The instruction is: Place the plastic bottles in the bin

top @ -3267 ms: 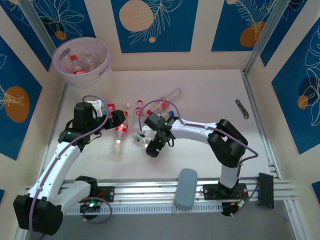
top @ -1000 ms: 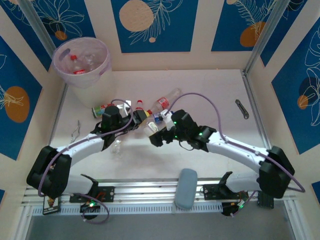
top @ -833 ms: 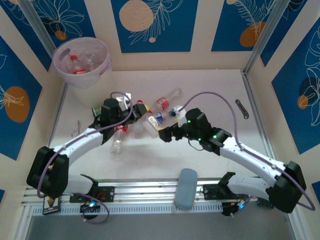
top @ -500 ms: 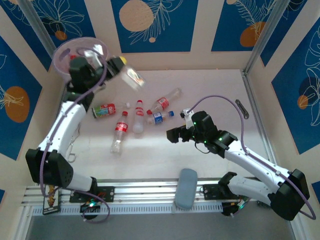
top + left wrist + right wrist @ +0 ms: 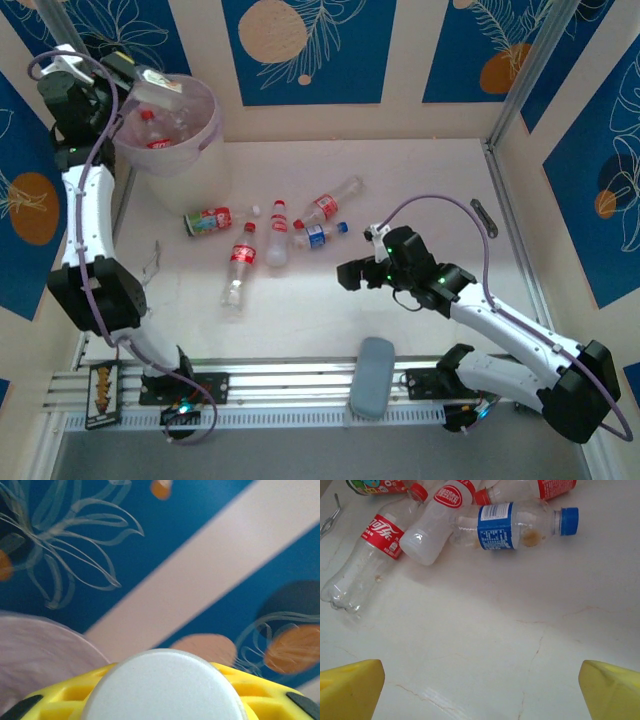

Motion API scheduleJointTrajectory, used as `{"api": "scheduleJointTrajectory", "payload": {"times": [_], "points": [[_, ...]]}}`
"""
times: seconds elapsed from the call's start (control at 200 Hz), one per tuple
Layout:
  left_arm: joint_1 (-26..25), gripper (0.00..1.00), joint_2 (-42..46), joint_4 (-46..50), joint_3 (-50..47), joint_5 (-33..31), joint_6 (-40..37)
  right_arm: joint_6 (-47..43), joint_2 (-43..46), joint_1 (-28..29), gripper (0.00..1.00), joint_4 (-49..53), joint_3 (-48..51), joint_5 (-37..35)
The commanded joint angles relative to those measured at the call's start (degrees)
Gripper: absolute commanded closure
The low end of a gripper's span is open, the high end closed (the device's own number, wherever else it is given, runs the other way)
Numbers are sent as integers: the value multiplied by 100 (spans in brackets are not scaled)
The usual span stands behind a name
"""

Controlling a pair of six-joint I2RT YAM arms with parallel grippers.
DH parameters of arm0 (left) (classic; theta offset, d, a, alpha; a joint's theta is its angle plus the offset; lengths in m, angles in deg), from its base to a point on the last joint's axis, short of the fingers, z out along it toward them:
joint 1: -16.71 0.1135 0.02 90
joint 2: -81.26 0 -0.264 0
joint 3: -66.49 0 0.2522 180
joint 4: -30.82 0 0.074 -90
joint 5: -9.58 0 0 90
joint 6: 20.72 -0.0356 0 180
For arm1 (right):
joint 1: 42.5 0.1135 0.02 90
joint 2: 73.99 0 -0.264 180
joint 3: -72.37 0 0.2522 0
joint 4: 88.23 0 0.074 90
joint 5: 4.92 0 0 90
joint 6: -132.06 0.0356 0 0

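This looks like a robot test booth in a lab. A pale table (image 5: pixel 420 190) is boxed in by cream walls (image 5: pixel 402 60) with blue leaf-print panels (image 5: pixel 310 50). A left arm (image 5: pixel 80 210) and a right arm (image 5: pixel 500 325) are bolted to an aluminium rail (image 5: pixel 290 378) at its near edge.

Lying on the table (image 5: pixel 420 180): three red-label bottles (image 5: pixel 240 262), one green-and-red bottle (image 5: pixel 207 220), one blue-label bottle (image 5: pixel 318 235), five total. One more bottle (image 5: pixel 160 88) is sitting in the left gripper (image 5: pixel 138 80), and at least two are showing inside the single bin (image 5: pixel 185 165). Also lying around: one grey pad (image 5: pixel 373 375), one dark tool (image 5: pixel 484 217), one wire clip (image 5: pixel 150 262).
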Motion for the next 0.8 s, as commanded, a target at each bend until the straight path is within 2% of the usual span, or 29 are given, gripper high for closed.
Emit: {"api": "scheduleJointTrajectory", "payload": {"times": [0.0,0.16,0.37,0.63,0.795], "points": [[98,100,-66,388,454,-704,-700,58,171,7,0,87,106,-55],[48,100,-246,1057,818,-1377,-1577,42,140,-21,0,60,150,-15],[-235,100,-871,2333,1813,-1749,-2748,92,188,-13,0,16,260,-13],[-554,100,-1839,3807,3238,-2296,-3794,137,430,-2,1,244,363,-144],[-603,100,-2112,4032,3331,-2476,-4069,162,533,7,1,297,430,-168]]}}
